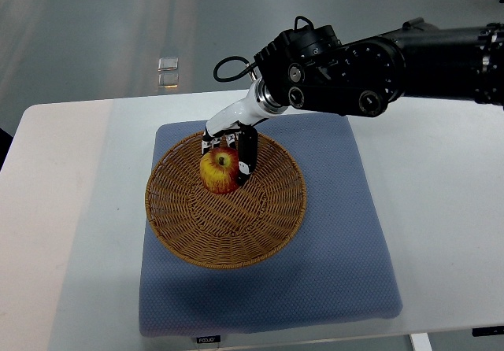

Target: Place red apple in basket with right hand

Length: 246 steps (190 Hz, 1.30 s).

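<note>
A red and yellow apple (219, 170) is held inside the round wicker basket (236, 233), toward its far left part. My right hand (228, 150) reaches in from the right on a black arm and is wrapped over the apple from behind, fingers (247, 156) curled around its top and right side. The apple's underside is just above the basket's weave. No left arm shows anywhere in the picture.
The basket stands on a blue-grey padded mat (339, 233) on a white table (449, 233). A small clear object (167, 72) lies on the floor beyond the table's far edge.
</note>
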Each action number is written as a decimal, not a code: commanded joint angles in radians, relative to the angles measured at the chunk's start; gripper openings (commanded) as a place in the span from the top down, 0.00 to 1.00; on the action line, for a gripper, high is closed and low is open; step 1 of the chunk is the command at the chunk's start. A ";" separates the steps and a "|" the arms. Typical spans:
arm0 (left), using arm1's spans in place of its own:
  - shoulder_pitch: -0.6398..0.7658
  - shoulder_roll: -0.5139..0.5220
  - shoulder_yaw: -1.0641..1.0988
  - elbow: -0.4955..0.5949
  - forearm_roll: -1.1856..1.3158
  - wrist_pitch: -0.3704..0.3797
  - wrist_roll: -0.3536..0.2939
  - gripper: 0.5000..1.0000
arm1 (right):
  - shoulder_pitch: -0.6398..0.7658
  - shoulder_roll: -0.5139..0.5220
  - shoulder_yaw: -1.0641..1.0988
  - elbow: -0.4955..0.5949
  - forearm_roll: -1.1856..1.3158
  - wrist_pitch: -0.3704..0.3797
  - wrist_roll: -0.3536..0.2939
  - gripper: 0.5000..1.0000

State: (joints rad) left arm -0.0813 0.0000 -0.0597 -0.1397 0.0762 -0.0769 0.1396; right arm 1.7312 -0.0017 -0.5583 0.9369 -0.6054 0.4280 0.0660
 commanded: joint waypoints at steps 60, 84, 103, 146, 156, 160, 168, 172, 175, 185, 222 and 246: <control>0.002 0.000 -0.002 0.000 -0.001 0.000 0.000 0.00 | -0.124 0.002 0.001 -0.079 -0.001 -0.078 0.000 0.89; 0.002 0.000 -0.002 0.000 -0.001 0.000 0.000 0.00 | -0.144 0.002 0.003 -0.081 0.006 -0.080 0.001 0.86; 0.002 0.000 -0.002 0.000 -0.001 0.000 0.000 0.00 | -0.159 0.002 0.014 -0.081 0.010 -0.081 0.003 0.84; 0.002 0.000 -0.002 0.002 -0.001 0.000 0.000 0.00 | -0.208 0.002 0.017 -0.083 0.013 -0.127 0.015 0.59; 0.002 0.000 -0.002 0.002 -0.001 0.000 0.000 0.00 | -0.231 0.002 0.017 -0.093 0.015 -0.141 0.015 0.41; 0.002 0.000 -0.002 0.002 -0.001 -0.001 0.000 0.00 | -0.233 0.002 0.017 -0.096 0.015 -0.143 0.015 0.39; 0.002 0.000 -0.002 0.002 -0.001 0.000 0.000 0.00 | -0.234 0.002 0.017 -0.104 0.015 -0.143 0.015 0.34; 0.002 0.000 -0.002 0.002 -0.001 0.000 0.000 0.00 | -0.234 0.002 0.018 -0.105 0.015 -0.141 0.014 0.28; 0.002 0.000 -0.002 0.002 -0.001 0.000 0.000 0.00 | -0.233 0.002 0.018 -0.106 0.015 -0.141 0.015 0.24; 0.002 0.000 -0.002 0.002 -0.001 0.000 0.002 0.00 | -0.233 0.002 0.020 -0.107 0.015 -0.140 0.015 0.17; 0.002 0.000 0.000 0.000 -0.001 0.000 0.000 0.00 | -0.205 0.002 0.090 -0.109 0.027 -0.098 0.014 0.15; 0.002 0.000 0.000 0.000 -0.001 0.000 0.000 0.00 | -0.148 0.002 0.147 -0.107 0.085 -0.011 0.012 0.15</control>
State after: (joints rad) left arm -0.0797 0.0000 -0.0598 -0.1395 0.0751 -0.0768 0.1396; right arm 1.5356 0.0000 -0.4585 0.8282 -0.5676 0.3482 0.0796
